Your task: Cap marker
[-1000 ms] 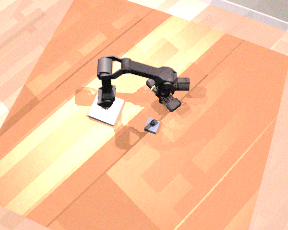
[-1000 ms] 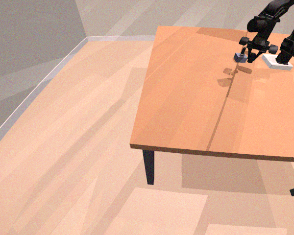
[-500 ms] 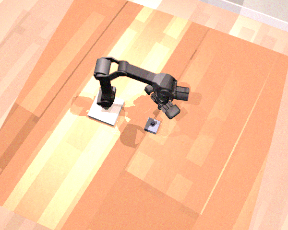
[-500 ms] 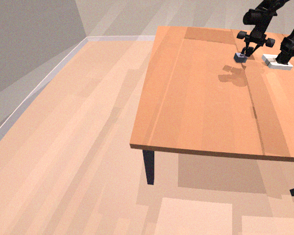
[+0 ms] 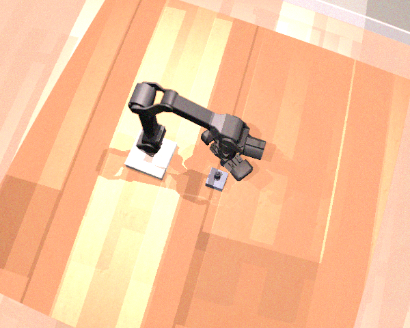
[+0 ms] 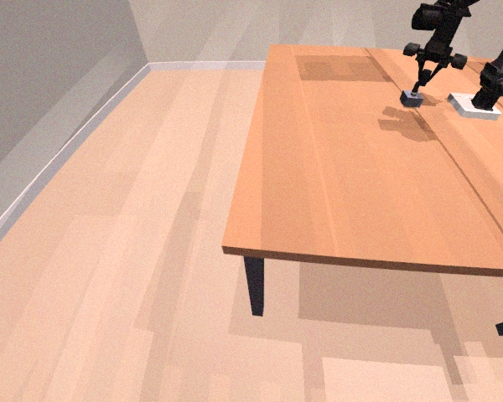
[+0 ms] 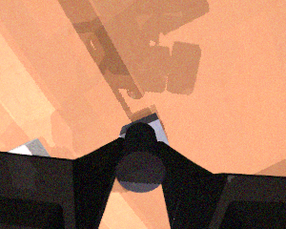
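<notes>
The pale blue-grey holder block sits on the table. The dark marker stands upright in it; the wrist view hides it behind the cap and fingers. My gripper is shut on the dark cap, which shows between the fingertips in the wrist view. The held cap is raised above the table, near and higher than the marker top, slightly to its right in the exterior view. Whether cap and marker line up or touch cannot be told. In the top view the arm mostly hides the cap.
The arm's white base plate lies near the holder block, left of it in the top view. The arm arches over from there. Shadows of the arm fall across the wooden table.
</notes>
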